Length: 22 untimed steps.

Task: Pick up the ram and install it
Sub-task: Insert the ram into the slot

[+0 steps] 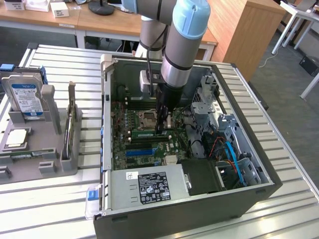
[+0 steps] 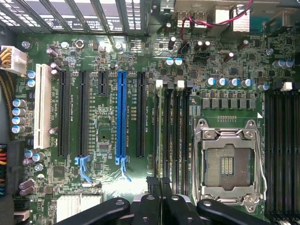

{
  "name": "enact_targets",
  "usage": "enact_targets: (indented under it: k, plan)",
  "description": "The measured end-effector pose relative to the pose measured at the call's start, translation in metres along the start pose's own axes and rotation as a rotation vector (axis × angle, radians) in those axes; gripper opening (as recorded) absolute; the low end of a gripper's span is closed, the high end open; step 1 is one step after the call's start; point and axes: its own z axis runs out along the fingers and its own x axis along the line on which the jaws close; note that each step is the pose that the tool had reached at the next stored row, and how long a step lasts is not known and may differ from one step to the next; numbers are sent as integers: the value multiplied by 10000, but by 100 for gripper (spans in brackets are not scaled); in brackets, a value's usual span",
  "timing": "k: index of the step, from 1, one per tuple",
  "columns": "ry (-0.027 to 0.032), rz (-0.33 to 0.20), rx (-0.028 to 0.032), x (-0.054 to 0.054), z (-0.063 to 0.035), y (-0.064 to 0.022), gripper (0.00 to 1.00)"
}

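open PC case point(image 1: 199, 216) on the slatted desk point(image 1: 60, 209), pincer point(image 1: 160, 128) down at frame centre, clenched on the ram point(image 1: 144, 133), green stick lying along a motherboard slot, wrist cam, ram edge-on between the blue slot point(image 2: 122, 117) and the CPU socket point(image 2: 228, 164)

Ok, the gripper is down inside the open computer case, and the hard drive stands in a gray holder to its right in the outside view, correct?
Wrong side: the gripper is down inside the open computer case, but the hard drive stands in a gray holder on the exterior view's left of it.
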Motion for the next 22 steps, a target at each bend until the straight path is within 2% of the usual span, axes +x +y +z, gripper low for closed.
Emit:
enact_targets:
  k: [22]
  plan:
    - [0, -1, 0, -2, 46, -7, 12]
